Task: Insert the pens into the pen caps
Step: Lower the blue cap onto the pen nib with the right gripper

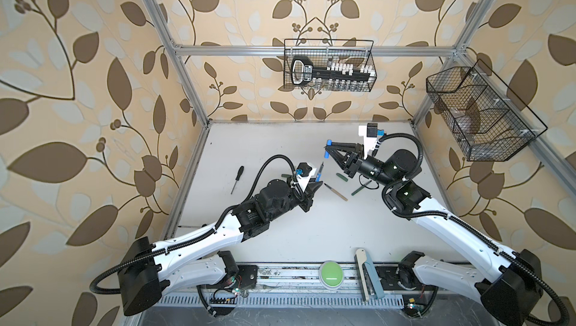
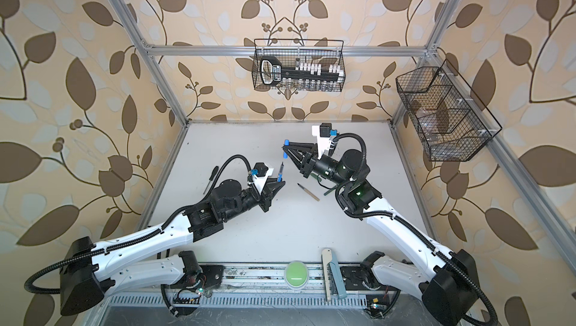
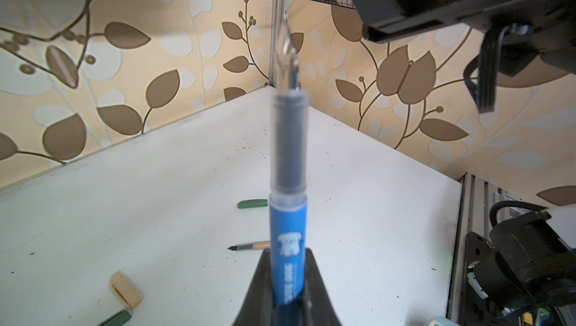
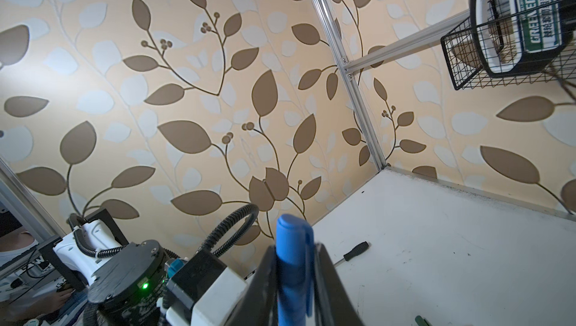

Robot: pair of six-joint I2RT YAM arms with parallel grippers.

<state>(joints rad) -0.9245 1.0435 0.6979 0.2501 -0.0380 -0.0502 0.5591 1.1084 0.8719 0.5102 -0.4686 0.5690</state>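
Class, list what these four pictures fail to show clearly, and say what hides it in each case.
1. blue pen nib: left wrist view, blurred, too near the lens.
2. blue cap open end: right wrist view, cut off by the bottom edge.
3. green pen: both top views, partly under the right arm.
4. beige cap: in neither top view, probably behind the left arm; left wrist view only.

You see a matt blue plastic barrel on the blue pen (image 3: 287,246), with a clear, glossy plastic front section. The blue cap (image 4: 293,265) looks like the same matt plastic. Your bench (image 3: 156,199) is matt white, scuffed and speckled. The fingers (image 3: 260,280) are matt black plastic, the basket (image 1: 327,40) black wire, the frame rail (image 1: 249,50) bare satin metal.
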